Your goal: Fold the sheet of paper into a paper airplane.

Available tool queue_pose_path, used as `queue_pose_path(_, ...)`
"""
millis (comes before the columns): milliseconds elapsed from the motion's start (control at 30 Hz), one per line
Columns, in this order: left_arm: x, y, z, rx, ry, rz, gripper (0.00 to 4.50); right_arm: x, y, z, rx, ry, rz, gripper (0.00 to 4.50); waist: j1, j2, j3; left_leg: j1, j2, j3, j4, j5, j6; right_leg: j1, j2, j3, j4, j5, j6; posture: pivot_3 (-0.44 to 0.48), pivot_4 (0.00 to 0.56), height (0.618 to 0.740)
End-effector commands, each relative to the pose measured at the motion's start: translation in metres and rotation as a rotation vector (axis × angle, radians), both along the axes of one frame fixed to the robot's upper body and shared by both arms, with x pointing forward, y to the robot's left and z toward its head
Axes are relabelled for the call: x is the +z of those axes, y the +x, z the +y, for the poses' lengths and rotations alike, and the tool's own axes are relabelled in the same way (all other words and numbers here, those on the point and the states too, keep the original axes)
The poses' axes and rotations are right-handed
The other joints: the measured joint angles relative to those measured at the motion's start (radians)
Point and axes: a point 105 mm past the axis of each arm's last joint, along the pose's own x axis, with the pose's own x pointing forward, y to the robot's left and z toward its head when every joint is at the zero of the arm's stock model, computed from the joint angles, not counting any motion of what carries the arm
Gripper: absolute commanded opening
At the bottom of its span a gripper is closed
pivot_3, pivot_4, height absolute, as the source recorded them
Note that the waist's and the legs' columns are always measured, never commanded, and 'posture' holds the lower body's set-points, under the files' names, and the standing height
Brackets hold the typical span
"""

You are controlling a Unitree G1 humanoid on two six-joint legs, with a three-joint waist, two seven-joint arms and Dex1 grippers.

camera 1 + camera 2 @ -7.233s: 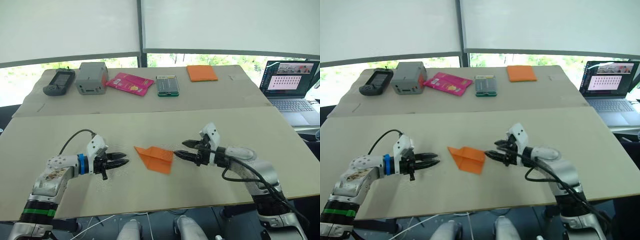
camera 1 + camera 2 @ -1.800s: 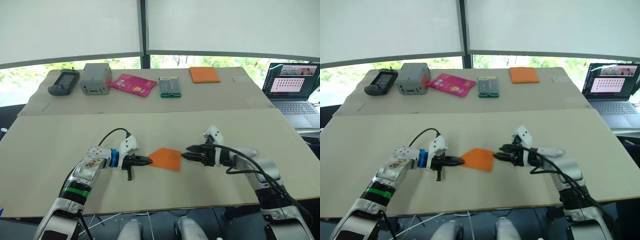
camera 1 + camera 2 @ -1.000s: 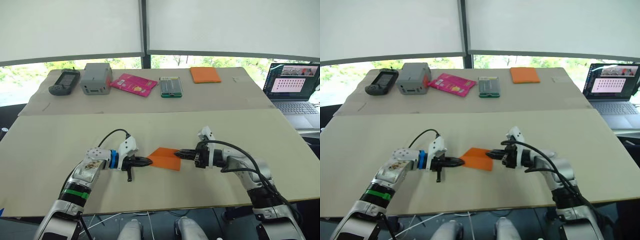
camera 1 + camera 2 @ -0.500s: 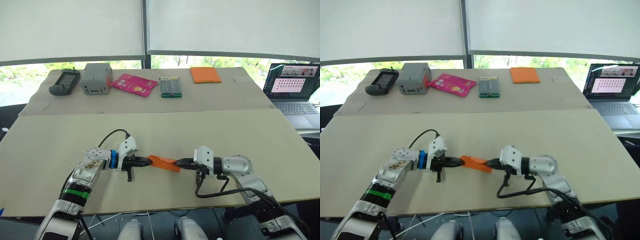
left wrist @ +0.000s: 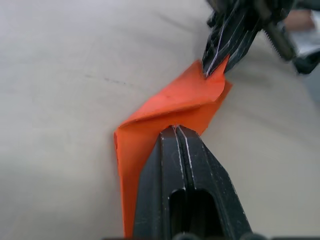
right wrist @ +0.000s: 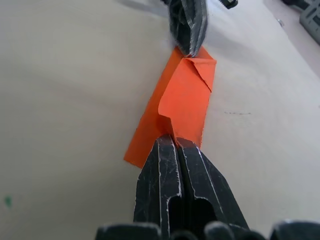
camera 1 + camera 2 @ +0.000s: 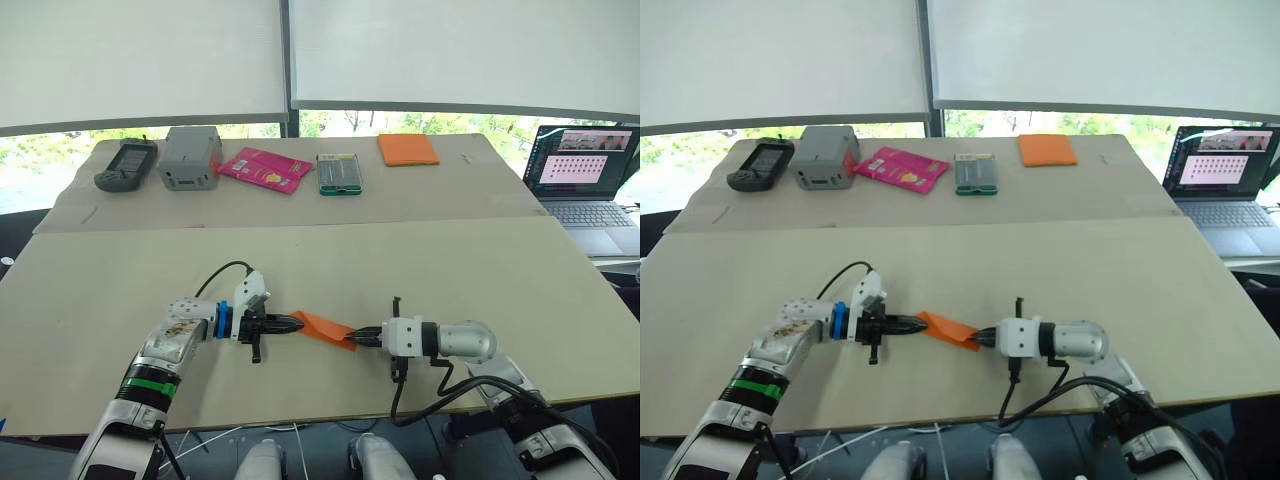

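I see the folded paper [image 7: 324, 329] between my 2 grippers, left gripper [image 7: 297, 324] clamped on its 9 o'clock end, right gripper [image 7: 357, 338] clamped at 3 o'clock

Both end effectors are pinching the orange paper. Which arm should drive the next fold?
Probably right. The right end effector is shut on the sheet of paper at its lifted, curled end; the left end effector clamps the opposite end as an anchor.

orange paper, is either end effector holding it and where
Both. The left end effector is shut on one end of the sheet of paper; the right end effector is shut on the opposite end.
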Motion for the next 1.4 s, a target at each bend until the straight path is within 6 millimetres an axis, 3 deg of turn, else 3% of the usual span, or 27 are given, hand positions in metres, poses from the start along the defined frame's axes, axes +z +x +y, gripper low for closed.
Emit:
queue_pose_path(33,0.029,0.009,-0.006,-0.009,-0.087,-0.045,0.0,-0.014,0.001,-0.006,-0.015,-0.062,0.015,0.02,0.0,0.0,0.0,0.0,0.0,0.0,0.0,0.0,0.0,0.0,0.0,0.0,0.0,0.0,0.0,0.0,0.15,0.74)
queue_pose_path(200,0.021,0.016,-0.015,-0.019,-0.033,-0.054,0.0,-0.016,0.0,-0.007,-0.016,-0.069,0.012,0.02,0.0,0.0,0.0,0.001,0.0,0.0,0.0,0.0,0.0,0.002,0.0,0.0,0.0,0.0,0.0,0.0,0.15,0.74)
queue_pose_path(433,-0.02,0.017,-0.023,-0.09,0.209,-0.128,0.0,-0.015,-0.001,-0.007,-0.028,-0.067,0.0,0.02,0.0,0.0,0.0,0.001,-0.001,0.0,0.0,0.0,0.0,0.002,0.0,0.001,0.0,0.0,0.0,0.0,0.15,0.74)
queue_pose_path(600,-0.031,0.018,-0.03,-0.102,0.22,-0.121,0.0,-0.015,-0.004,-0.006,-0.01,-0.088,-0.009,0.02,0.006,0.0,-0.001,0.003,-0.001,0.0,0.0,0.0,0.0,0.004,0.0,0.001,0.0,0.0,0.0,0.0,0.15,0.74)
queue_pose_path(800,-0.039,0.012,-0.033,-0.122,0.222,-0.106,0.0,0.008,-0.002,-0.011,-0.029,-0.093,-0.027,0.02,0.01,0.0,-0.002,0.003,-0.001,0.0,0.0,0.0,0.0,0.004,0.0,0.001,0.0,0.0,0.0,0.0,0.15,0.74)
queue_pose_path(833,-0.039,0.012,-0.032,-0.122,0.219,-0.102,0.0,0.016,-0.002,-0.012,-0.029,-0.088,-0.029,0.61,0.011,0.0,-0.002,0.002,-0.001,0.0,0.001,0.0,0.0,0.003,0.0,0.001,0.0,0.0,0.0,0.0,0.15,0.74)
queue_pose_path(1033,-0.039,0.009,-0.029,-0.113,0.211,-0.091,0.0,0.063,0.004,-0.019,-0.14,0.061,0.047,2.58,0.01,0.0,-0.002,0.0,-0.001,0.0,0.0,0.0,0.0,0.002,-0.001,0.001,-0.001,0.0,0.0,0.0,0.15,0.74)
queue_pose_path(1133,-0.04,0.009,-0.03,-0.109,0.206,-0.089,0.0,0.08,0.014,-0.014,-0.237,0.204,0.134,2.58,0.009,0.0,-0.002,0.0,-0.001,0.0,0.0,0.0,0.0,0.002,0.0,0.001,0.0,0.0,0.0,0.0,0.15,0.74)
queue_pose_path(1233,-0.039,0.01,-0.03,-0.094,0.2,-0.093,0.0,0.065,0.024,-0.006,-0.327,0.166,0.128,2.58,0.01,0.001,-0.002,0.0,-0.001,0.0,0.0,0.0,0.0,0.002,0.0,0.001,-0.001,0.0,0.0,0.0,0.15,0.74)
queue_pose_path(1367,-0.034,0.014,-0.027,-0.04,0.176,-0.108,0.0,0.052,0.026,0.02,-0.384,0.24,0.22,1.42,0.009,0.001,-0.002,-0.001,-0.001,0.0,0.0,0.0,0.0,0.0,0.0,0.001,0.0,0.0,0.0,0.0,0.15,0.74)
queue_pose_path(1400,-0.034,0.013,-0.025,-0.034,0.178,-0.105,0.0,0.04,0.026,0.025,-0.405,0.222,0.262,1.06,0.009,0.001,-0.002,-0.001,-0.001,0.0,0.0,0.0,0.0,0.0,0.0,0.001,0.0,0.0,0.0,0.0,0.15,0.74)
